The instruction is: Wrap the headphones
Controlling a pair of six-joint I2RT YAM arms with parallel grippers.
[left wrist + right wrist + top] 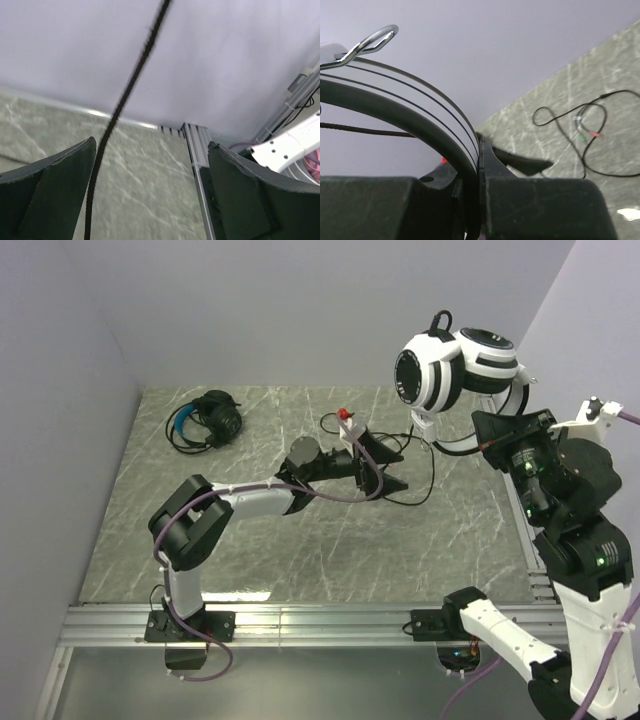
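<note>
Your right gripper (479,185) was clamped on the band of the white headset (455,365), holding it raised over the table's (300,550) right side. Your left gripper (151,147) stood wide open at mid-table, the cable (125,95) passing between its fingers. The black headset (207,422) lay far left.

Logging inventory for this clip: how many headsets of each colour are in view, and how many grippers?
white headset, held up by the right gripper: 1
black headset with a blue band, lying on the table: 1
grippers, counting the left gripper: 2
Total: 4
</note>
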